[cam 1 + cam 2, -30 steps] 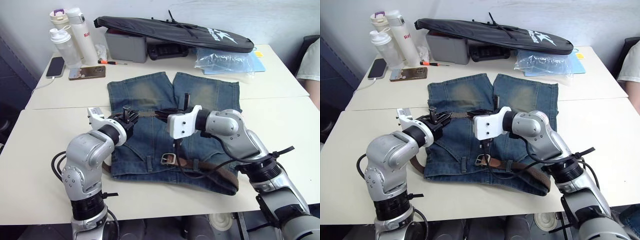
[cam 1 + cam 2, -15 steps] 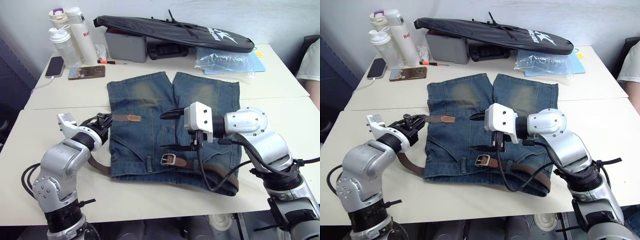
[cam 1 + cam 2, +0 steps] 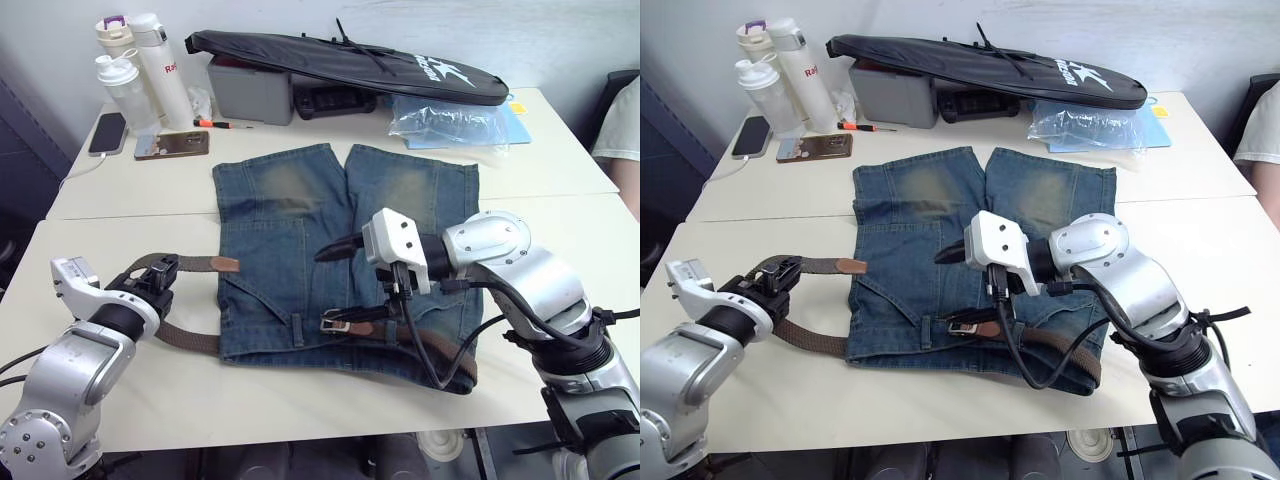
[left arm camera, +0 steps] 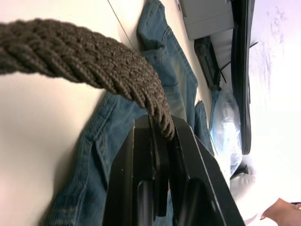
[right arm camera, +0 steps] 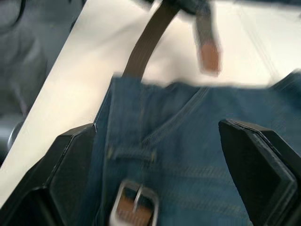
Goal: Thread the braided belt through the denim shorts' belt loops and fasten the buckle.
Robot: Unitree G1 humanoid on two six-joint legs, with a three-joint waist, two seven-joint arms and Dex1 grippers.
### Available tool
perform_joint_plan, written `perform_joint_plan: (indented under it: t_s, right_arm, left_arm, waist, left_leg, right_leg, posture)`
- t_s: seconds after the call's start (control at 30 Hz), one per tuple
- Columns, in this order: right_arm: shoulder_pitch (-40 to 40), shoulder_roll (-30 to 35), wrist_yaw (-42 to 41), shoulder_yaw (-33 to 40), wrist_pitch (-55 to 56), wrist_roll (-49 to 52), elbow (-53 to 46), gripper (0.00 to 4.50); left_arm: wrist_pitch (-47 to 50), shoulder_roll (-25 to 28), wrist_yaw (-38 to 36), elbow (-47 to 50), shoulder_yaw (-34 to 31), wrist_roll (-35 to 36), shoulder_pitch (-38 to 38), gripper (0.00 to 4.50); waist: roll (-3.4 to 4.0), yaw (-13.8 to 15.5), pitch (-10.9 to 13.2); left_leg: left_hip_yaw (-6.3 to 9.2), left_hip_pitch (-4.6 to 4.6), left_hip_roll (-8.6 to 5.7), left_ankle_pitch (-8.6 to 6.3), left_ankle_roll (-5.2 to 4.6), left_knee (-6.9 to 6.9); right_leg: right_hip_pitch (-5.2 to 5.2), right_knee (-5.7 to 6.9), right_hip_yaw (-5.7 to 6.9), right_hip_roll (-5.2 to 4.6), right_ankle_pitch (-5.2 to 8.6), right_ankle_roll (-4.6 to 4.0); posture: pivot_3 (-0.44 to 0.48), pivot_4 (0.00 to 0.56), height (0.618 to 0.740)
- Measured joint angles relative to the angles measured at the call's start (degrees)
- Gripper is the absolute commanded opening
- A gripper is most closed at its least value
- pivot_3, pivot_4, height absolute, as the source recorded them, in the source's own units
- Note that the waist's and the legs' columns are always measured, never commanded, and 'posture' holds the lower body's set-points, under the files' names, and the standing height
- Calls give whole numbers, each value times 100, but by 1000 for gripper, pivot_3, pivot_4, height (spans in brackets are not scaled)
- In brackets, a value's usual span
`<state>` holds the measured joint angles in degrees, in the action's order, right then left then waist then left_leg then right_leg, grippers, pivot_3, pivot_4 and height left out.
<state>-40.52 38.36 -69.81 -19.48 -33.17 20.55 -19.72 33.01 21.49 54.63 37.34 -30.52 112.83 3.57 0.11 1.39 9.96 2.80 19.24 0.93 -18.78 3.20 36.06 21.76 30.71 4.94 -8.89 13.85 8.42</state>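
The denim shorts [image 3: 340,215] lie flat in the middle of the table, waistband toward me. The braided belt [image 3: 185,337] runs along the waistband and comes out at the shorts' left edge. From there it loops up to my left gripper [image 3: 158,272], which is shut on the strap near its tan tip [image 3: 225,264]. In the left wrist view the woven strap [image 4: 94,56] is pinched between the fingers [image 4: 141,160]. The buckle [image 3: 335,321] rests on the waistband beside a belt loop [image 3: 298,327]. My right gripper [image 3: 333,285] hovers open over the shorts, just above the buckle [image 5: 134,205].
Bottles [image 3: 130,70], a phone [image 3: 108,133], a grey box [image 3: 250,92], a long black bag [image 3: 350,60] and a plastic bag [image 3: 450,120] line the table's far side. A person's sleeve [image 3: 620,120] shows at the right edge. Black cables hang from my right wrist over the waistband.
My right gripper opened and drew back toward the buckle. My left gripper pulled the belt's tan end leftward, to the shorts' left edge.
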Motion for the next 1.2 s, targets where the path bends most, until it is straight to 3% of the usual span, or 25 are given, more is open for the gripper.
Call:
perform_joint_plan:
  t_s: [0.03,0.2,0.43,0.6,0.77,0.93,1.2]
  right_arm:
    - [35,61,-65,-81,97,-79,0,4436]
    - [283,305,-162,-342,468,-494,-49,4436]
    - [1040,371,688,-956,1626,-2135,-25,4436]
    - [1426,327,1164,-891,1782,-2512,-214,4436]
    - [1606,431,993,-494,1149,-2151,-712,4436]
    - [1058,568,490,224,11,-993,-1272,4436]
    - [245,919,-68,578,-768,-103,-921,4436]
  left_arm:
    - [-5,105,-67,10,16,0,116,0]
    - [55,367,-218,-80,149,0,157,0]
    - [485,363,-486,-471,768,-1,-334,0]
    - [1067,558,-829,-894,986,-1,-446,0]
    - [1705,981,-1333,-1393,898,-7,-408,0]
    - [1935,1265,-1811,-1368,850,-12,-4,0]
    - [1363,1299,-1790,-571,1175,-13,979,0]
  waist:
    - [2,0,-2]
    - [6,6,-4]
    - [4,1,-6]
    - [8,-15,-10]
    - [8,-3,-10]
    - [7,-14,-9]
    - [10,8,-11]
  left_leg:
    - [-4,0,1,0,0,-1]
    - [-24,-3,6,0,1,3]
    - [-38,-2,6,0,1,5]
    - [-43,-6,15,0,2,5]
    - [-43,4,16,1,4,5]
    - [-46,5,22,-1,8,-4]
    - [-51,7,23,-15,4,-1]
  right_leg:
    - [6,3,-5,1,20,-37]
    - [19,17,-30,10,26,-49]
    - [25,14,-44,13,21,-48]
    - [31,24,-49,26,16,-41]
    - [53,35,-52,27,40,-90]
    - [69,45,-57,32,43,-96]
    - [70,40,-57,32,52,-114]
  posture:
    - [0,150,740]
    - [0,150,740]
    - [0,150,740]
    - [0,150,740]
    - [0,150,740]
    - [0,150,740]
    - [0,150,740]
